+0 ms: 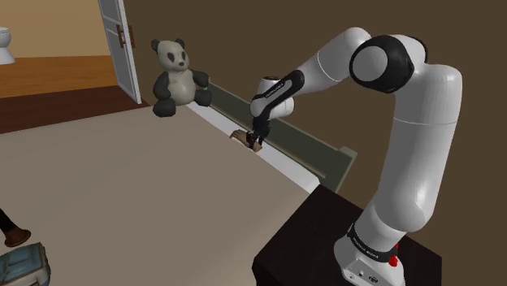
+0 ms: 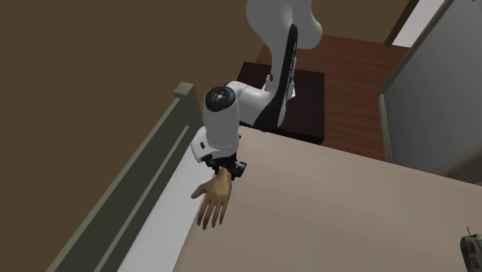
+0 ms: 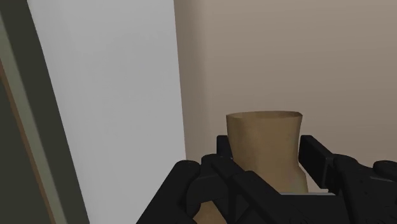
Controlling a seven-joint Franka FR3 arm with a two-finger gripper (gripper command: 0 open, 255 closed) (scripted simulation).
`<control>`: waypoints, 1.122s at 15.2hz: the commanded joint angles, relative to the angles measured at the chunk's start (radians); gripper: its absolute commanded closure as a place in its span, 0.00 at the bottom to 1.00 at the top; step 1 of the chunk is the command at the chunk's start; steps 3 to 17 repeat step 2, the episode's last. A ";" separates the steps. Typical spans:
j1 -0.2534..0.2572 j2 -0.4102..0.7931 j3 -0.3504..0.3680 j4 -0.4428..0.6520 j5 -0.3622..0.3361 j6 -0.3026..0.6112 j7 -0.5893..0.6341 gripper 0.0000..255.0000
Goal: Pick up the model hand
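The model hand (image 2: 212,202) is tan and lies palm-down on the beige bed (image 2: 347,209), next to the white strip beside the headboard, with its fingers pointing away from the arm. My black gripper (image 2: 228,170) sits at its wrist end. In the wrist view the cut wrist stump (image 3: 264,143) stands between my two fingers (image 3: 224,149), which press against both its sides. In the shoulder view the gripper (image 1: 255,145) is low at the bed's far edge, and a bit of the hand (image 1: 240,135) shows next to it.
A grey-green headboard (image 2: 131,193) runs close along the hand's side. A panda plush (image 1: 177,77) sits at the bed's far corner near a white door (image 1: 122,49). The dark stand (image 1: 317,252) adjoins the bed. Small items (image 1: 20,264) lie at the bed's near corner.
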 commanded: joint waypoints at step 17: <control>0.001 -0.014 -0.002 0.001 -0.004 -0.015 0.003 1.00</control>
